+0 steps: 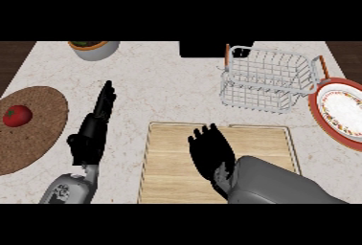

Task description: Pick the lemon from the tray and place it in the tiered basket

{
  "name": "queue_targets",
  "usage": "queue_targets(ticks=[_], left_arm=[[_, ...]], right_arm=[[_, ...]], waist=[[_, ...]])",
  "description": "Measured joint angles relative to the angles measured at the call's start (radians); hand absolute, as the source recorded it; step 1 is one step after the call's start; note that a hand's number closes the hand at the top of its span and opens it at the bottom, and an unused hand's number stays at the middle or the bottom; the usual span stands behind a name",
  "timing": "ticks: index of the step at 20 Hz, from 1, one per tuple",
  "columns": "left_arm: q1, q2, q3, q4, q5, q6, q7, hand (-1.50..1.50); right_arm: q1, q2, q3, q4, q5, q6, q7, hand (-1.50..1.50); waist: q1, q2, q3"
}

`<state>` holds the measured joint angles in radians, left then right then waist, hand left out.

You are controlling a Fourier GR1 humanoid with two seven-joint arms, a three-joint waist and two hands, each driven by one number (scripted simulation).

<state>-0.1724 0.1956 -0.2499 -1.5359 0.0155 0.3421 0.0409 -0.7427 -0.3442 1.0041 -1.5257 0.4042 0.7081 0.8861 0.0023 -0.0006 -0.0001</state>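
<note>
Counter, lower centre: right hand [210, 152] curled over tray [170, 158], lemon hidden; basket [267, 79] lies upper right.

Lemon nowhere to be seen; possibly hidden under the right hand [210, 150], whose curled fingers cover the middle of the wooden tray [170, 158]. Cannot tell whether anything is held there. Tray's lower edge cut off at the bottom of the frame, its lower right corner hidden behind the grey right forearm [283, 184]. Plate [343, 112] cut by the right edge. Grey pot [96, 49] and a dark object [205, 49] cropped at the top; contents of the pot too small to tell.
</note>
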Motion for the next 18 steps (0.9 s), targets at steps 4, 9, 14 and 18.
queue_targets(ticks=[4, 9, 14, 18], left_arm=[[0.018, -0.013, 0.009, -0.005, -0.014, -0.011, -0.010, 0.00], [0.015, -0.023, 0.026, -0.018, -0.031, -0.027, 0.006, 0.00], [0.007, -0.041, 0.044, 0.000, -0.047, -0.037, 0.002, 0.00], [0.023, -0.051, 0.045, -0.008, -0.062, -0.046, -0.007, 0.00]], right_arm=[[0.043, 0.009, -0.051, -0.009, 0.061, 0.037, -0.034, -1.50], [0.110, 0.033, -0.086, 0.014, 0.165, 0.047, -0.072, -1.50], [0.180, 0.043, -0.102, 0.032, 0.271, 0.002, -0.132, 1.50], [0.197, 0.064, -0.107, 0.051, 0.367, -0.053, -0.182, 1.50]], waist=[[-0.001, 0.000, 0.000], [0.000, 0.000, 0.000], [0.000, 0.000, 0.000], [0.001, -0.001, 0.000]])
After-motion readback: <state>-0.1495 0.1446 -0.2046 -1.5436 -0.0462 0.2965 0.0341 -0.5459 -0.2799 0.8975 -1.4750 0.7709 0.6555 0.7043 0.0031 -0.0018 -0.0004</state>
